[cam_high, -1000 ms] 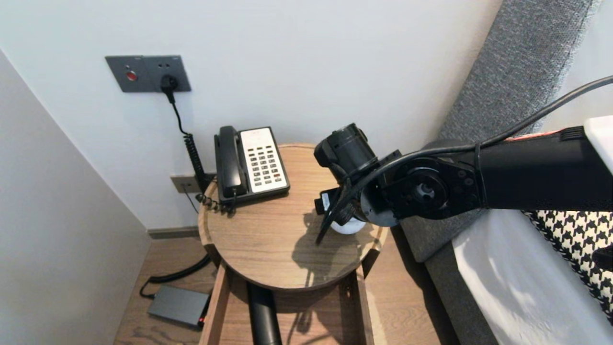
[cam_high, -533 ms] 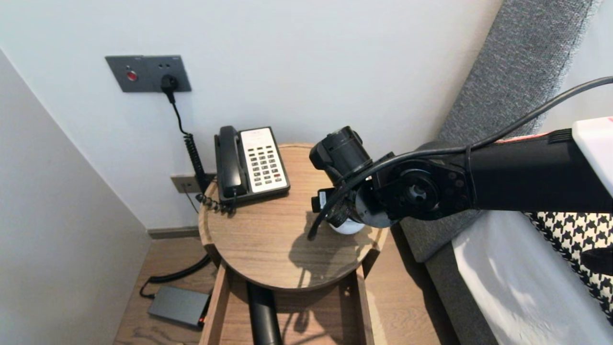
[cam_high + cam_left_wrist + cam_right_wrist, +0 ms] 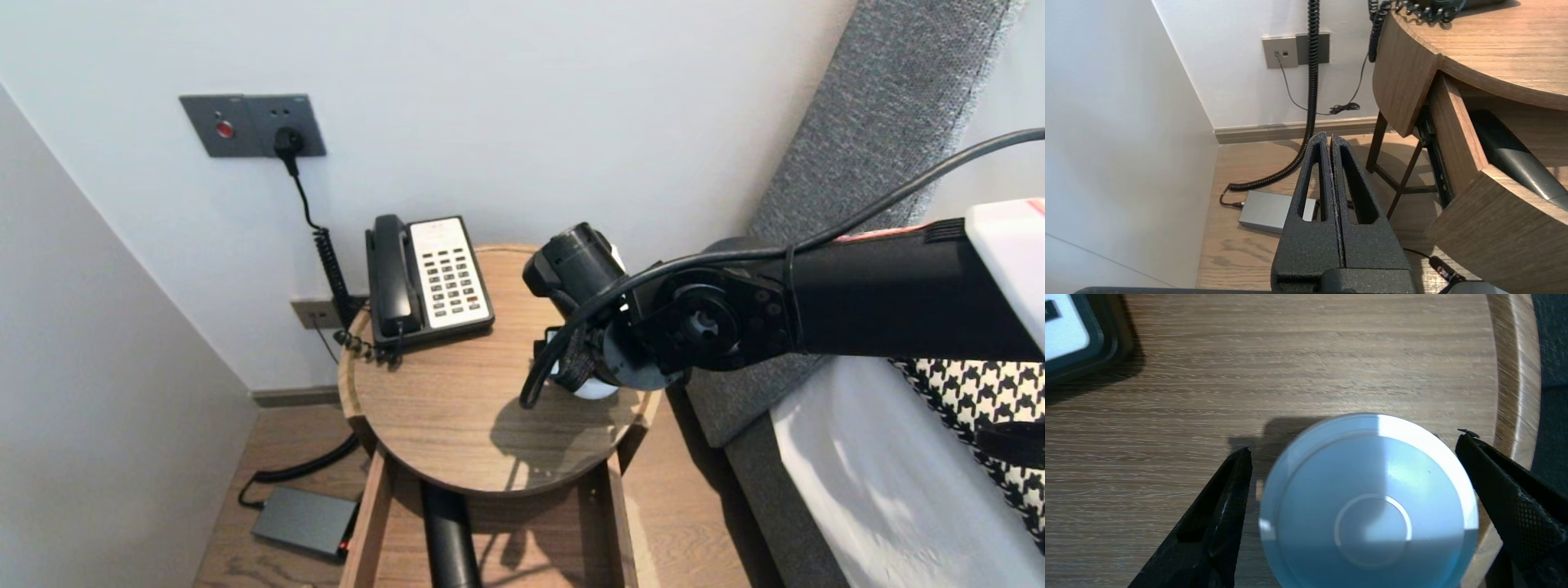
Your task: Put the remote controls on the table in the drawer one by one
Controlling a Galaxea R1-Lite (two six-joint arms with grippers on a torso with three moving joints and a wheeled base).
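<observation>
A white cup point(image 3: 1372, 498) stands upright near the right edge of the round wooden table point(image 3: 441, 425); in the head view only a sliver of the cup point(image 3: 594, 390) shows beneath my right wrist. My right gripper point(image 3: 1355, 443) hangs directly over it, pointing down and open, with one finger on each side of the rim and a small gap at both. My left gripper point(image 3: 1329, 136) is shut on nothing and parked low beside the table, over the wooden floor.
A black and white desk phone point(image 3: 429, 278) sits at the table's back left, its coiled cord running to the wall. Below the tabletop an open drawer point(image 3: 371, 523) holds a black object point(image 3: 447, 531). A grey box point(image 3: 304, 518) lies on the floor. The bed point(image 3: 882, 474) borders the right side.
My right arm has shifted a little left and lower over the cup, and the wrist has rolled. The left arm has stayed still.
</observation>
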